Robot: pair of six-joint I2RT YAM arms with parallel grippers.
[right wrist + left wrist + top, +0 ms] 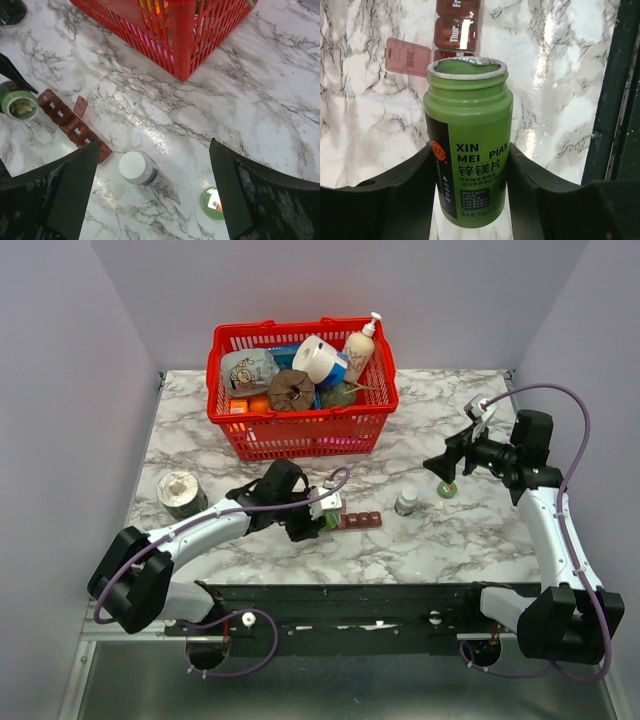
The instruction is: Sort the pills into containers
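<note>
Left wrist view: left tool (470, 170) clamps the uncapped green bottle (468, 110); right tool (154, 147) wide open, empty.

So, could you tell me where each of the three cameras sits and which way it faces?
Top external: above and behind the arms, looking down at the table and basket; both arms show whole.
Left wrist: on the left arm, looking along the left gripper at the open green bottle it clamps, strip beyond.
Right wrist: on the right arm, looking down past the open right gripper at the table.
Shared: all three show the strip and green bottle.
</note>
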